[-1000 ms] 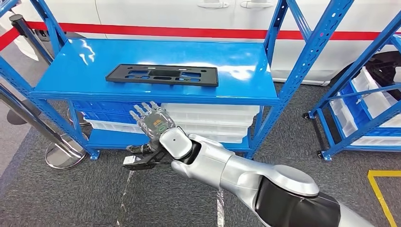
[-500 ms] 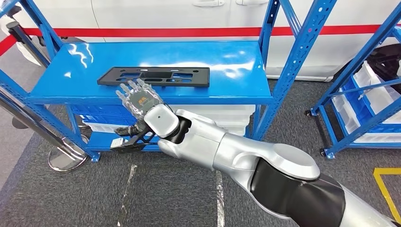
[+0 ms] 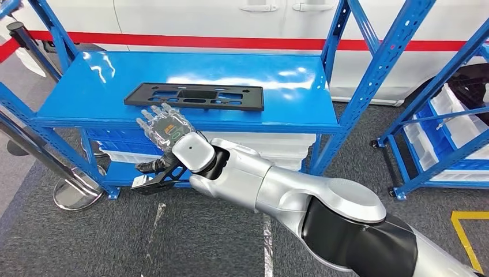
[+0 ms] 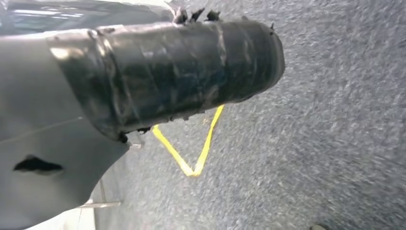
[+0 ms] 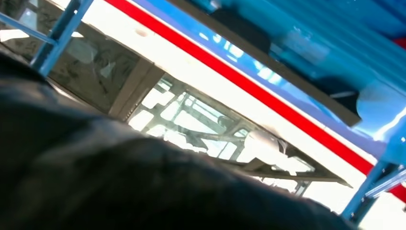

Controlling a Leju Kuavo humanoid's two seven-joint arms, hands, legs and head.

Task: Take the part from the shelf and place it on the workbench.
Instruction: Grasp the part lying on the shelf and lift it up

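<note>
A dark grey carpeted floor (image 3: 219, 242) is lying under a blue steel shelf (image 3: 288, 86), behind which a white panel with a red stripe (image 3: 230, 41) is running. The landmark is the shelf's glossy top board. On that board, toward its front and midway between its left and right ends, the part (image 3: 195, 96), a flat black plate with cut-out slots, is lying flat. Beneath the board, white bins (image 3: 271, 144) are sitting stacked on the lower level. To the right of the shelf a second blue rack (image 3: 438, 133) with white bins is standing apart from it, and a yellow floor line (image 3: 461, 231) is showing near it. To the left of the shelf a metal post with a round base (image 3: 72, 193) is standing on the carpet.

The right arm is reaching in from the lower right, and the right hand (image 3: 164, 128) is hovering at the front edge of the top board with its fingers spread and nothing in them; a black bracket is projecting below the wrist. The part is lying just beyond the fingertips, on the far side of the shelf edge; whether they are touching it cannot be told. Nothing is standing between the hand and the part.

The right wrist view is looking past a dark blurred mass toward the shelf's blue board and the red stripe, with the part's dark edge (image 5: 249, 36) blurred. The left wrist view is looking down at the carpet and a yellow line (image 4: 196, 148); the left hand's state cannot be told there.
</note>
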